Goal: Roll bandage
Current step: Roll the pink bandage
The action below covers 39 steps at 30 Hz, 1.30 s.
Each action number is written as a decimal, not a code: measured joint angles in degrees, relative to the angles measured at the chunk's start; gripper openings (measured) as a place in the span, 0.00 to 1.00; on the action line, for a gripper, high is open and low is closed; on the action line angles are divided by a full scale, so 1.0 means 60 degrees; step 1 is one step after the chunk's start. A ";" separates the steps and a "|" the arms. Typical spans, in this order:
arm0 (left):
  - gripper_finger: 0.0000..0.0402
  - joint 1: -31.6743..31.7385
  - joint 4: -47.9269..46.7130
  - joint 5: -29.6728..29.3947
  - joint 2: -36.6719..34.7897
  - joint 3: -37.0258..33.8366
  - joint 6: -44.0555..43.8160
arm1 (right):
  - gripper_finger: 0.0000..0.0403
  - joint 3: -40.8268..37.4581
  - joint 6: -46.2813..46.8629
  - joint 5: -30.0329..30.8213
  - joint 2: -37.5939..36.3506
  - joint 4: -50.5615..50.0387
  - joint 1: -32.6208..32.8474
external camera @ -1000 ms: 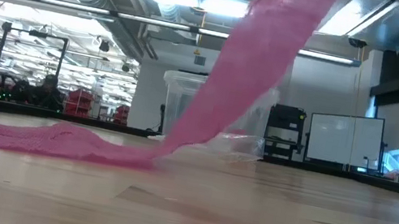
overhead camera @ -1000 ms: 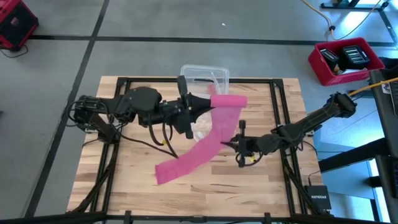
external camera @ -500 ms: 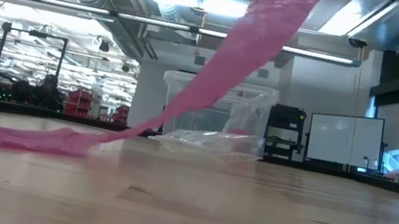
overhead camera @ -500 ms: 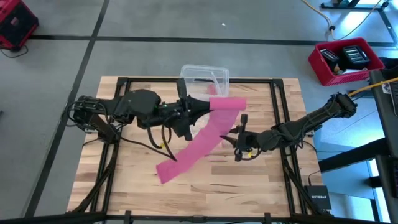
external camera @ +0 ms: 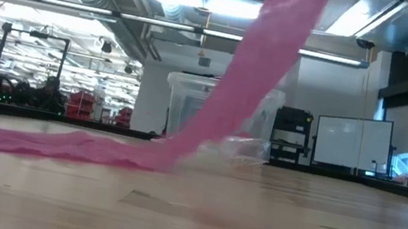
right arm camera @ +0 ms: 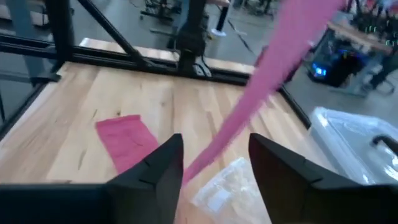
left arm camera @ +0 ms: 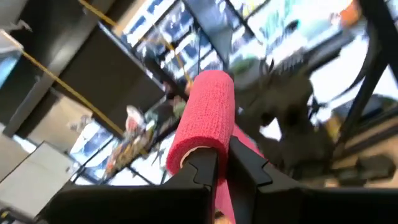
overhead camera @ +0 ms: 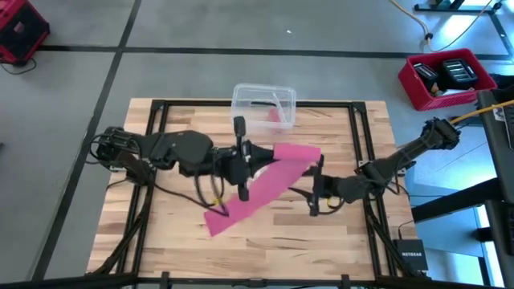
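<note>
Pink bandage [overhead camera: 265, 181], pale striped wooden table [overhead camera: 337, 241], red bin [overhead camera: 446, 79].

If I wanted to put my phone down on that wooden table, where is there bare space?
The near right corner of the table, below the right gripper, is bare, as is the far left corner beside the clear plastic box. The middle is crowded: the left gripper holds the bandage up, its tail trailing toward the near left.

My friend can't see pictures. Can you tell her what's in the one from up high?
The left pincer is shut on the rolled end of a pink bandage, whose loose tail slants down onto the wooden table. The right pincer is open beside the strip, and a clear plastic box sits at the table's far edge.
</note>
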 joint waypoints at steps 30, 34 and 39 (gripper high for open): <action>0.03 -0.0725 -0.1348 -0.0270 0.0057 -0.0565 -0.1672 | 0.51 0.2658 -0.1086 0.2115 -0.0882 -0.3693 0.1802; 0.03 -0.0957 -0.0591 -0.0275 0.0139 -0.1211 -0.1973 | 0.51 0.2686 -0.1098 0.2353 -0.1247 -0.3391 0.2194; 0.03 -0.1210 0.0393 -0.0326 0.0196 -0.2088 -0.2517 | 0.51 0.2683 -0.1728 0.2360 -0.1115 -0.2473 0.2720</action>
